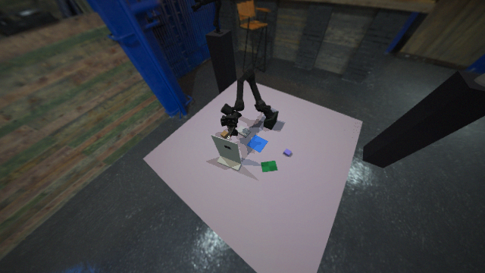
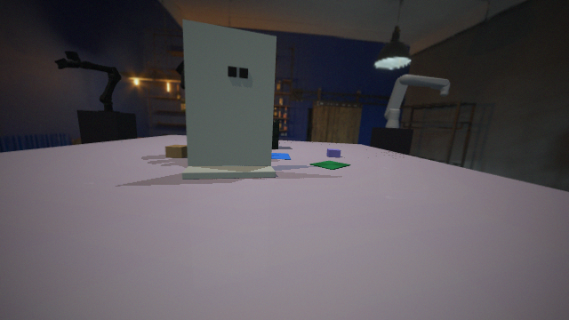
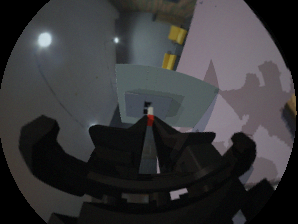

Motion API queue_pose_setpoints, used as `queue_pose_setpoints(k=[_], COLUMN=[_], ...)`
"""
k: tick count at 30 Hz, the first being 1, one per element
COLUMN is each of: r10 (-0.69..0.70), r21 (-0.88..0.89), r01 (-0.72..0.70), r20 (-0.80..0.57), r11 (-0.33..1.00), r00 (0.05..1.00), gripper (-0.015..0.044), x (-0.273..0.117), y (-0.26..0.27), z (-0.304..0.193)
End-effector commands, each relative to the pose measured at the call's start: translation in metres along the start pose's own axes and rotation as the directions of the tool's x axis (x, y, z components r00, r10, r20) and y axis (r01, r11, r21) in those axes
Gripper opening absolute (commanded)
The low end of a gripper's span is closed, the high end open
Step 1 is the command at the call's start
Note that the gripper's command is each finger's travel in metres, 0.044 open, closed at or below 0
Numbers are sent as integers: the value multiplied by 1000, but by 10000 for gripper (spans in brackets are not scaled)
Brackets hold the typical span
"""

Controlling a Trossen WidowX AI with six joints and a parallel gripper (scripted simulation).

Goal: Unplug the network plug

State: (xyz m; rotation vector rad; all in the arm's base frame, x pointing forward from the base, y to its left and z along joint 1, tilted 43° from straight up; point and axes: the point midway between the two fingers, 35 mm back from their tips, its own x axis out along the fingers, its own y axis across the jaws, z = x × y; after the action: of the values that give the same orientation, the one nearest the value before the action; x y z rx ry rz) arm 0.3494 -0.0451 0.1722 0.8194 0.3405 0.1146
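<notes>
Nearly closed, gripper (image 3: 150, 137) clamps on a thin plug (image 3: 149, 117), its pale tip with a red mark just showing beyond the dark fingers in the wrist view. Points straight at the upright grey panel (image 1: 226, 151), plug tip close to the panel face; whether the plug sits in the socket or just outside cannot be told. Seen from the top, gripper (image 1: 229, 122) hangs behind the panel's upper edge, above a tan block (image 1: 224, 133). Bends up from the base (image 1: 270, 119) to a high elbow, then down again to the wrist. Lying on the pink table (image 1: 265, 212): 1 blue square (image 1: 258, 143), 1 green square (image 1: 269, 166), 1 purple cube (image 1: 287, 152). From the exterior view, shows 2 dark socket openings (image 2: 237, 72) on the panel's far face.
</notes>
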Motion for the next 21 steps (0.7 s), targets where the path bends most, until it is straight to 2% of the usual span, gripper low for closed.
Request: queue_pose_setpoints(k=[1,21], r10=[-4,-2], r21=[-1,0], r01=[4,2], r20=[-3,-1], r11=[1000,1000], r00=[1000,1000], gripper=[0,0], x=[-4,-10], y=[-2,7], z=[-2,-2])
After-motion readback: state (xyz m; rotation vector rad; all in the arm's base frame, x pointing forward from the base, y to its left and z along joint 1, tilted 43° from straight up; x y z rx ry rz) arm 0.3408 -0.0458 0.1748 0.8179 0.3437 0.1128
